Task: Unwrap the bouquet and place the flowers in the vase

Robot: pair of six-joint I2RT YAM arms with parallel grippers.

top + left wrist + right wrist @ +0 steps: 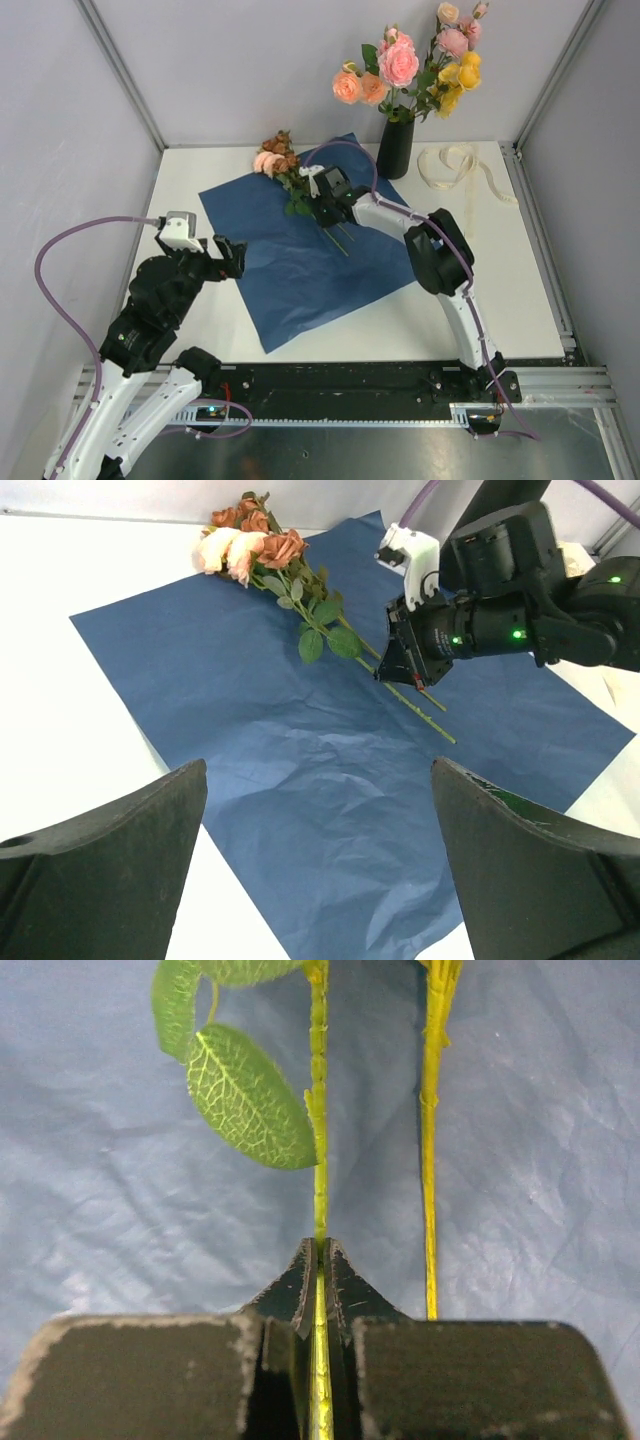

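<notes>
The white table (520, 290) carries a blue paper sheet (300, 270) spread flat across its middle. The black vase (395, 150) stands at twelve o'clock. A cream ribbon (450, 165) lies at one o'clock.

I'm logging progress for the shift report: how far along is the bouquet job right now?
Done: the ribbon is off, the blue paper lies flat, and pink, peach and yellow roses stand in the vase. In hand: the right gripper has its jaws shut on one stem of the bunch on the paper. Remaining: that bunch into the vase; the left gripper hovers open.
</notes>
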